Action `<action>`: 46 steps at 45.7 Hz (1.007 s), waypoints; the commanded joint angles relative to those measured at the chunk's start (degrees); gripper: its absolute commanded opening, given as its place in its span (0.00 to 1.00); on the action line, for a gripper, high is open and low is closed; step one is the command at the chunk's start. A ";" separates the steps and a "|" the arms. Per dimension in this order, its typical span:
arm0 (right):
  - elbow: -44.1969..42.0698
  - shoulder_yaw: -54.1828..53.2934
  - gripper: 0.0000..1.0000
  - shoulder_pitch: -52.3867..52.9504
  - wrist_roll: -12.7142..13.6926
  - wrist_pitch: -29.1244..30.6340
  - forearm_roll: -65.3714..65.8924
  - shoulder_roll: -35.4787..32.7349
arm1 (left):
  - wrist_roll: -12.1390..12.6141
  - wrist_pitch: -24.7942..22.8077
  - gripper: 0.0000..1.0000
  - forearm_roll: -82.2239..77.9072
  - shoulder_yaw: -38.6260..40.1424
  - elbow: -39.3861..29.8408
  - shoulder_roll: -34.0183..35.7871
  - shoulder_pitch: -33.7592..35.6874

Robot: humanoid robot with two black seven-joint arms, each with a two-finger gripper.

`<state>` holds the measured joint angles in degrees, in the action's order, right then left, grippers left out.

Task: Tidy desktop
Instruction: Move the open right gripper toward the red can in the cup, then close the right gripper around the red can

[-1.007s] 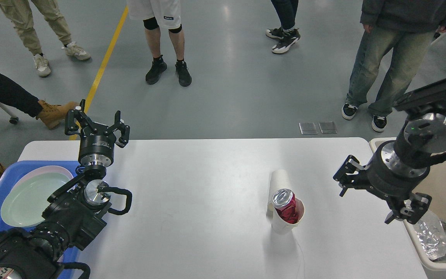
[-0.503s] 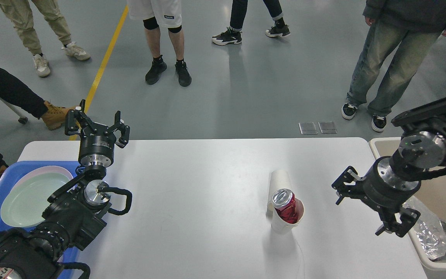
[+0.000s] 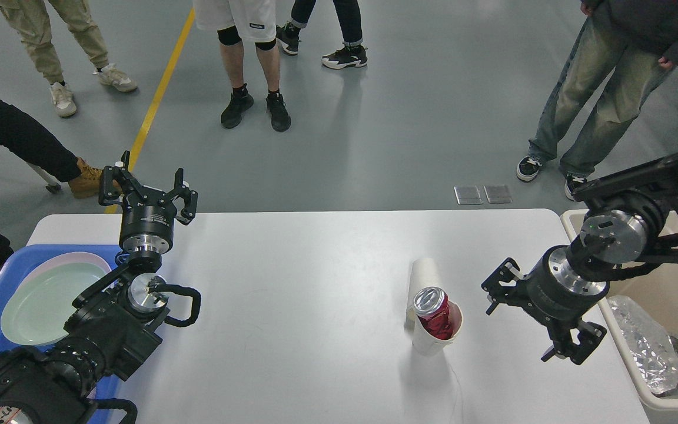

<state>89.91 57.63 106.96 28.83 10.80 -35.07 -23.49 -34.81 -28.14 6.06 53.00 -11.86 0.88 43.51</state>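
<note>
Desktop point(image 3: 315, 330) spreads beneath my claws. Left of my spread-fingered right claw point(image 3: 530, 321), nearby: one white cup point(image 3: 433, 341) holding one crushed red can point(image 3: 435, 312), one toppled cup point(image 3: 423, 277) behind. Farther off, my left claw point(image 3: 148, 191) gapes empty.

The large white rectangular desk point(image 3: 315, 306) with rounded corners and a smooth matte top lay flat and filled most of the lower view, its far edge running straight across from nine o'clock to three o'clock. Its far corners at ten and two o'clock showed rounded. The surface looked clean and evenly lit, faintly shadowed toward five o'clock.
</note>
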 commanded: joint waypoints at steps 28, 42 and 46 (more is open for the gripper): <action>-2.98 -8.15 0.99 -7.82 0.08 -4.65 0.26 4.24 | 0.00 0.01 0.96 0.00 0.00 0.00 0.00 0.00; -5.97 -8.68 0.99 -10.80 0.00 -4.73 0.97 6.17 | 0.00 0.01 0.96 0.00 0.00 0.00 0.00 0.00; -7.02 -8.85 1.00 -11.86 0.00 -4.91 1.14 6.52 | 0.00 0.01 0.96 0.00 0.00 0.00 0.00 0.00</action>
<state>84.12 49.05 96.37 28.84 6.02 -34.21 -17.44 -34.80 -28.14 6.06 53.00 -11.87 0.88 43.51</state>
